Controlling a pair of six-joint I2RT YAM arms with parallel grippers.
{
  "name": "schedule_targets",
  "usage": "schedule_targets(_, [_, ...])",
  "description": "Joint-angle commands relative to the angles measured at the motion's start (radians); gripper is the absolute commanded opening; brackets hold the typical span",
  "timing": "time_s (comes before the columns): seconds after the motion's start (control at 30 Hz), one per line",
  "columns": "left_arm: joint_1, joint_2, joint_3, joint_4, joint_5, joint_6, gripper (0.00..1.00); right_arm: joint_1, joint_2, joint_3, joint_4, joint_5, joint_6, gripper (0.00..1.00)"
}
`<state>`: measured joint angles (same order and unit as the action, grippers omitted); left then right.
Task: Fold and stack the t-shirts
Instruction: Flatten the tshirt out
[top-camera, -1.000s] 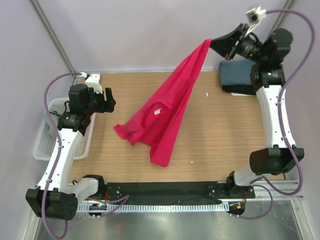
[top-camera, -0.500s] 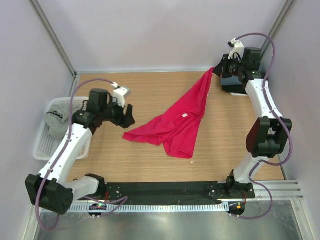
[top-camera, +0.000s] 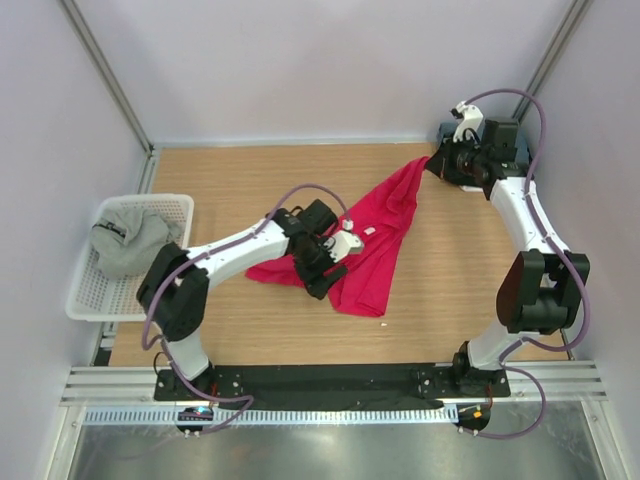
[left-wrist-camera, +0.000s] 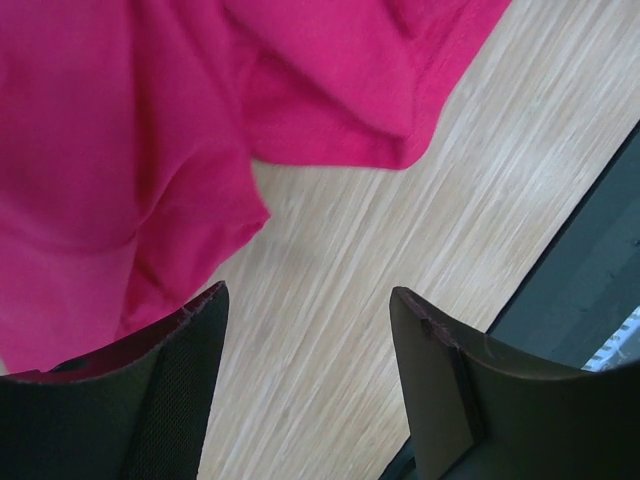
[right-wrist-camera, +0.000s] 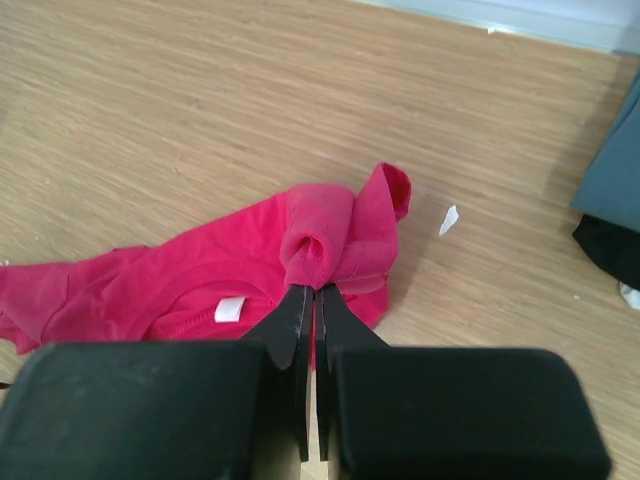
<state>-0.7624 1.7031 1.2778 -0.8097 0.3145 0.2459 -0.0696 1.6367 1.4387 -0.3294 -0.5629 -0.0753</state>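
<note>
A crimson-red t-shirt (top-camera: 375, 235) lies crumpled mid-table, its white neck label (right-wrist-camera: 230, 308) facing up. My right gripper (top-camera: 432, 165) is shut on a bunched corner of it at the back right, and the cloth rolls out of the tips in the right wrist view, red t-shirt (right-wrist-camera: 335, 225), gripper (right-wrist-camera: 315, 290). My left gripper (top-camera: 325, 265) hovers open at the shirt's near-left edge. In the left wrist view only bare wood shows between its fingers (left-wrist-camera: 195, 330), with the red cloth (left-wrist-camera: 130, 150) just beyond. A slate-blue t-shirt (right-wrist-camera: 612, 160) sits folded on a black one (right-wrist-camera: 612, 248).
A white mesh basket (top-camera: 100, 312) at the table's left edge holds a light grey t-shirt (top-camera: 130, 240). Small white scraps lie on the wood (right-wrist-camera: 449, 219) (top-camera: 383, 325). The black front rail (left-wrist-camera: 590, 270) runs close to my left gripper.
My left arm has swung from beside the basket rightward to the red shirt's near edge. My right gripper has come down with the shirt corner, and the shirt now lies on the table.
</note>
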Motion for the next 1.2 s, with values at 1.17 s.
schedule_targets(1.17, [-0.275,0.421,0.526,-0.209,0.046,-0.043,0.46,-0.070,-0.081,-0.136,0.095,-0.055,-0.021,0.01])
